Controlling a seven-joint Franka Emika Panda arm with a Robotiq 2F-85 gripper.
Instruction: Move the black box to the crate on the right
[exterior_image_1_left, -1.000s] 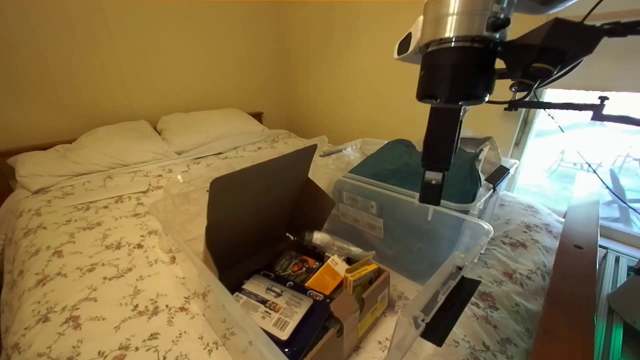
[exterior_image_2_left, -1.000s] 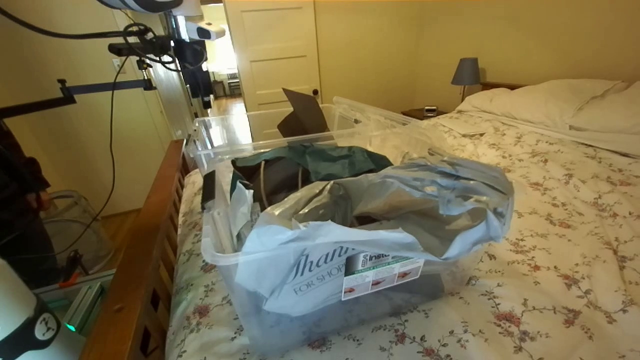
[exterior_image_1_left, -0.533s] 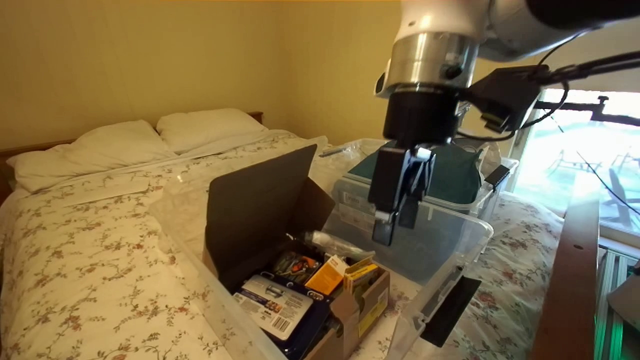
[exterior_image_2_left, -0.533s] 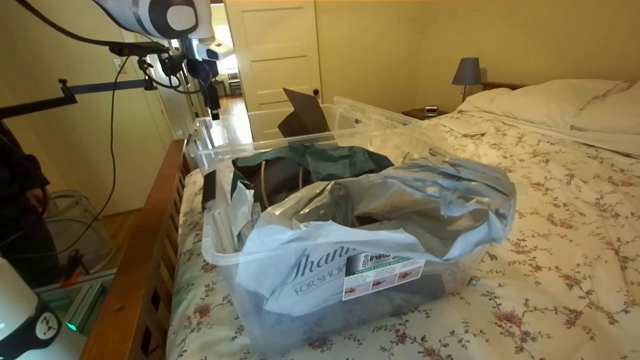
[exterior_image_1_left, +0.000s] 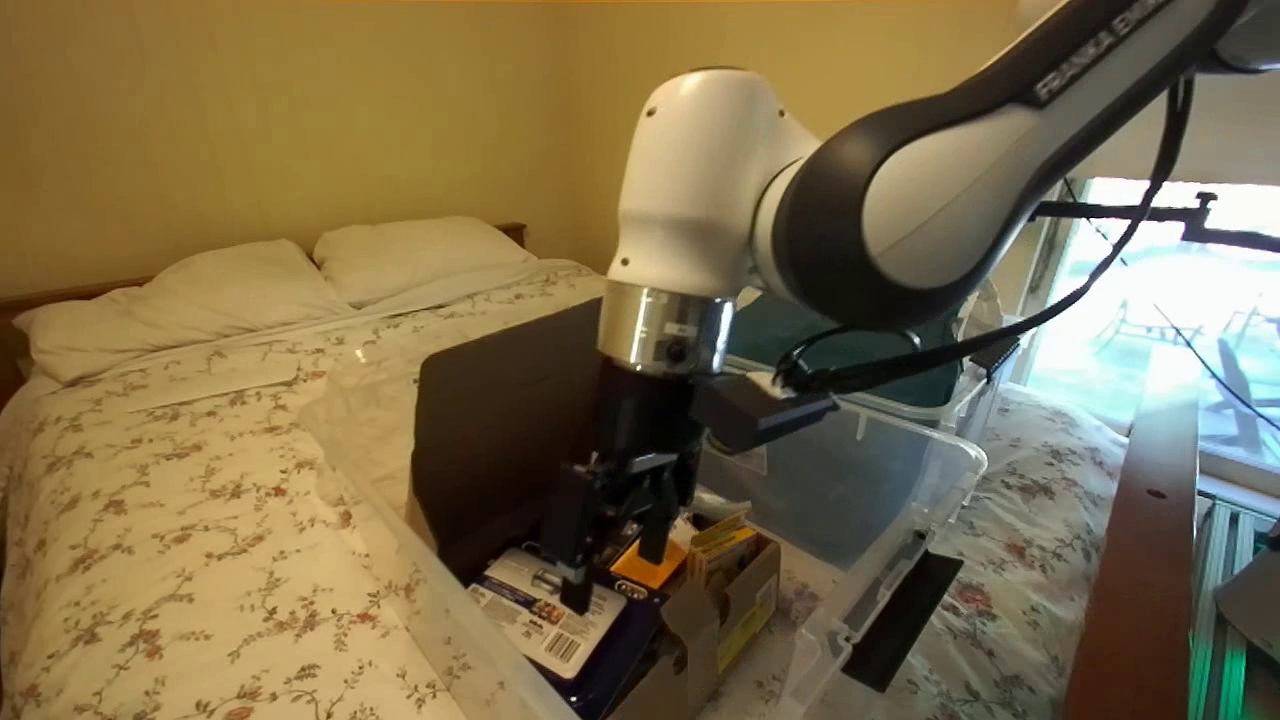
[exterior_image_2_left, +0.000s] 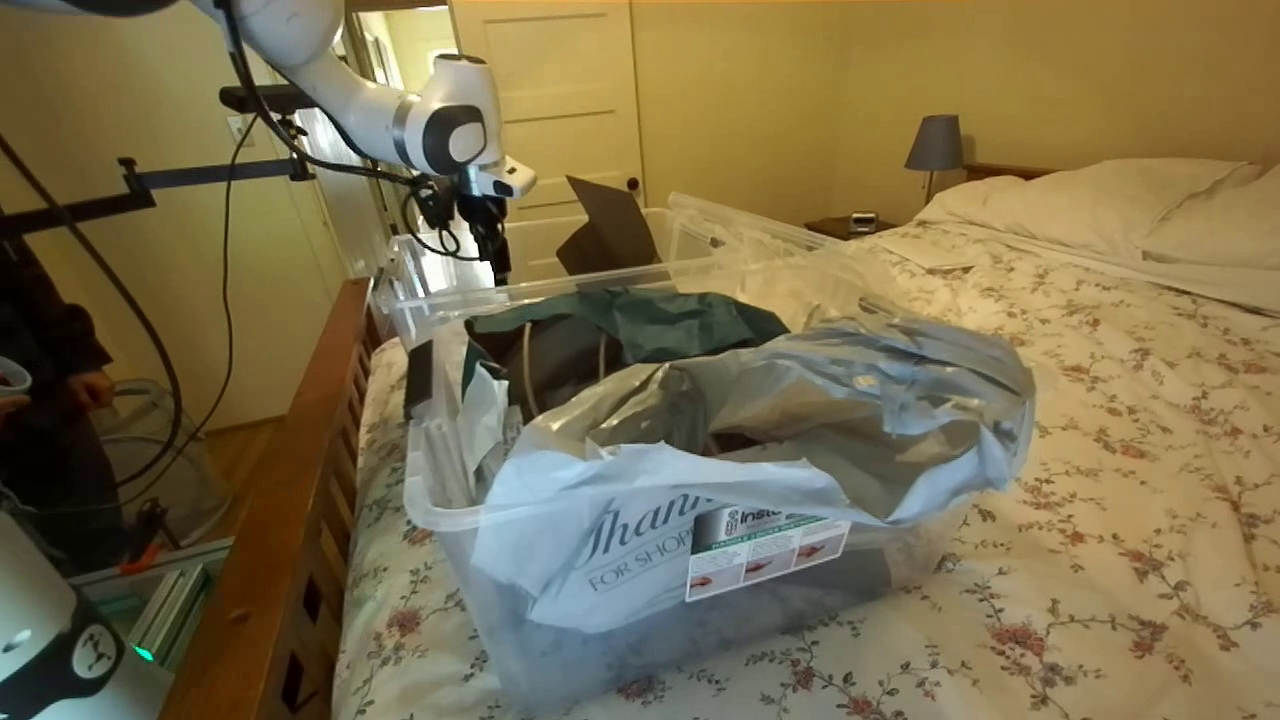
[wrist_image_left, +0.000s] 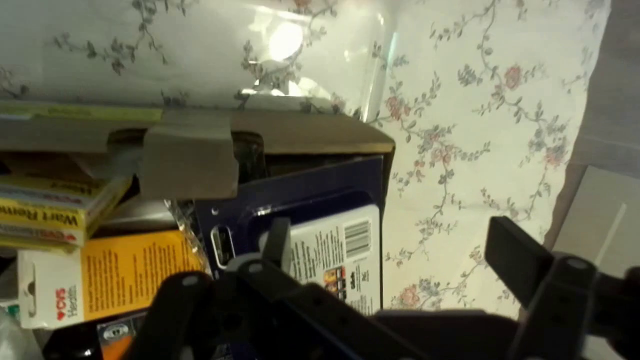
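Observation:
My gripper (exterior_image_1_left: 615, 575) is open, with nothing between its fingers. It points down over the cardboard box. In the wrist view its fingertips (wrist_image_left: 395, 250) are wide apart, one over a blue-and-white package (wrist_image_left: 325, 250), the other over the bedding beyond. I cannot pick out the black box; it is hidden or out of view. Two clear plastic crates stand side by side on the bed. One crate (exterior_image_1_left: 850, 490) surrounds the cardboard box. The other crate (exterior_image_2_left: 600, 665) is full of bags and stands nearest in an exterior view.
The brown cardboard box (exterior_image_1_left: 745, 620) has a tall raised flap (exterior_image_1_left: 500, 440) beside the gripper. It holds an orange carton (wrist_image_left: 135, 270), yellow packages (wrist_image_left: 45, 215) and other items. A black strip (exterior_image_1_left: 905, 620) is at the crate's side. A wooden rail (exterior_image_1_left: 1140, 540) edges the bed.
In an exterior view, my gripper has come down and to the left, from high above the crates to the cardboard box. The boxes and crates have not moved.

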